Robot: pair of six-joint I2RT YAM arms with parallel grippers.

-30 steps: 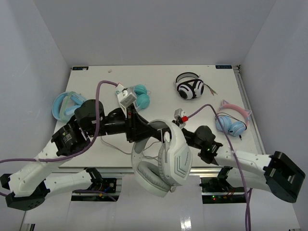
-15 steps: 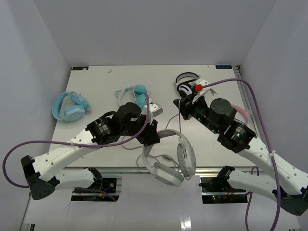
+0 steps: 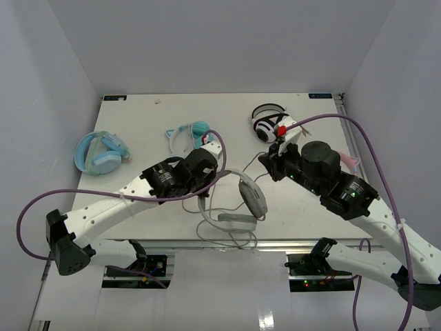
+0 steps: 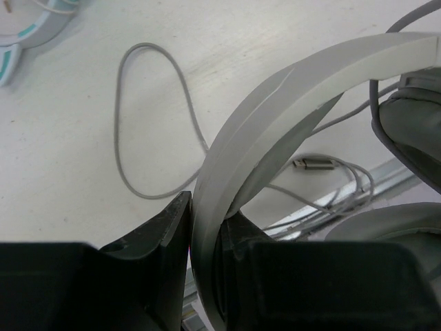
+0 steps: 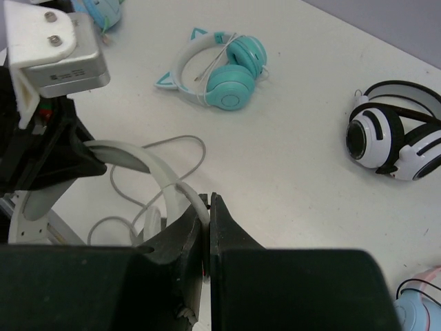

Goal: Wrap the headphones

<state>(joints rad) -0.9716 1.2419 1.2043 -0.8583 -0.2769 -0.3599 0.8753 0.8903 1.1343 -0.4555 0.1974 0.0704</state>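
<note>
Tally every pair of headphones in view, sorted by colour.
Light grey over-ear headphones: 1
Pale blue headphones: 1
Teal cat-ear headphones: 1
Black-and-white striped headphones: 1
Pink-and-blue cat-ear headphones, mostly hidden: 1
Total: 5

I saw my right gripper (image 5: pixel 207 207) pinched closed just beside the grey-white headphones (image 5: pixel 155 169), which the left gripper (image 5: pixel 86 152) clamped; teal cat-ear headphones (image 5: pixel 231 76) lay farther off.

The headphones (image 3: pixel 253 196) are pale grey, with an off-white band (image 4: pixel 289 89) and a thin grey cable (image 4: pixel 116 131). The striped pair (image 5: pixel 386 141) is black and white; the teal pair (image 5: pixel 231 76) has white trim.
</note>
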